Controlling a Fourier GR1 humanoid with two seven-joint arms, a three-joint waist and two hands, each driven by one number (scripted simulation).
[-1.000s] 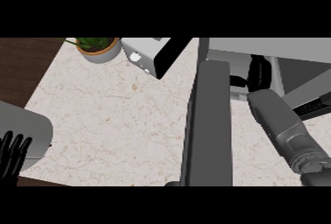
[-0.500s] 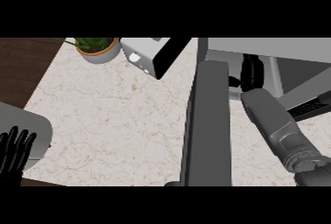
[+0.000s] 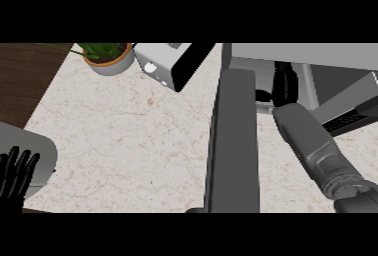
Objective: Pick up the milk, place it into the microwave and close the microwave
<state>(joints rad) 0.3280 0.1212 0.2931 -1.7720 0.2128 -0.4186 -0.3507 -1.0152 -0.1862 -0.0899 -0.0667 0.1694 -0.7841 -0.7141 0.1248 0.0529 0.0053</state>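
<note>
Now the robot's black right hand [image 3: 284, 82] is deep inside the big grey microwave [image 3: 325, 55], which sits at the far right corner of the pale speckled stone tabletop [image 3: 133, 130]. The long grey microwave door [image 3: 232, 150] is wide open and sticks out toward the near edge, just left of the grey right arm [image 3: 310, 145]. I cannot see the milk, because the hand and the dark inside hide it. I think it is either in that hand or standing in the microwave. I cannot tell if the right hand is holding something or letting go. The black left hand [image 3: 16, 172] rests open at the near left edge, fingers up. To do this step well, the milk should stand flat on the microwave floor, far enough in that the door will not bump it. Then the hand should let go and come straight out without knocking the milk over. After that it should go round to the door's left side to push it shut.
</note>
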